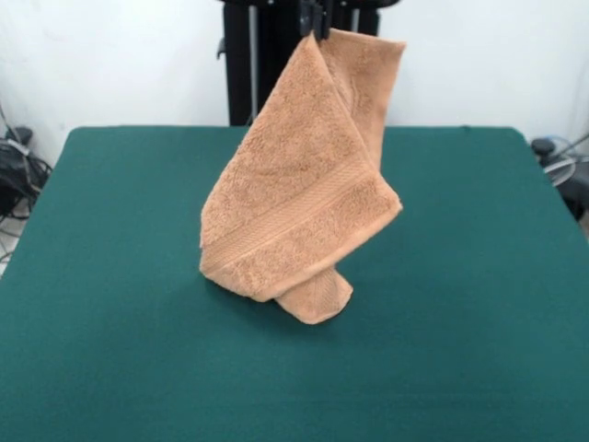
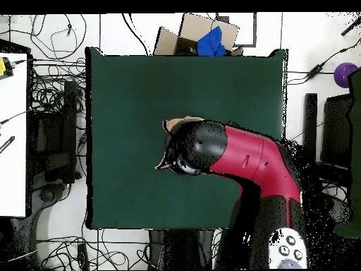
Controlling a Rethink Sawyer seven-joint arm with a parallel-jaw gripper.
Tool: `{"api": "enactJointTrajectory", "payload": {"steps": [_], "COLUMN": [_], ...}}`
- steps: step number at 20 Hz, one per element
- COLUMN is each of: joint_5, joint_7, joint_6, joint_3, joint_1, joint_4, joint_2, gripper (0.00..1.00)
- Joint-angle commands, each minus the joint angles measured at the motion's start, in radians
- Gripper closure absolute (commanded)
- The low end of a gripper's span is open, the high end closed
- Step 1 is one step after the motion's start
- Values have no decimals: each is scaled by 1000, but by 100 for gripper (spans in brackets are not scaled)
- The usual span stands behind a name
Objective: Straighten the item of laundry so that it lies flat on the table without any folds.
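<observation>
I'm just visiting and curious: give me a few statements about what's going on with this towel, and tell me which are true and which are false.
1. The towel lies flat on the table. False: it hangs in folds, lifted by its top.
2. The gripper pinches the towel's top edge. True.
3. The towel's lower end touches the table. True.
4. The tabletop is red. False: it is dark green.
5. From overhead, the arm covers most of the towel. True.
</observation>
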Motion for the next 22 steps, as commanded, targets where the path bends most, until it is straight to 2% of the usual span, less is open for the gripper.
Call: {"api": "enactJointTrajectory", "payload": {"steps": [1,7,14,22], "joint_5": [18,38,48,25], "joint_7": [-423,-458,-493,-607], "joint_6": [-82,65,179,407], "joint_3": [197,256,264,290], "joint_1": [-128,-168,-181,-246], "joint_4": [297,263,232,185], "joint_2": [-81,-126,-166,-243], "gripper": [100,100,100,100]}}
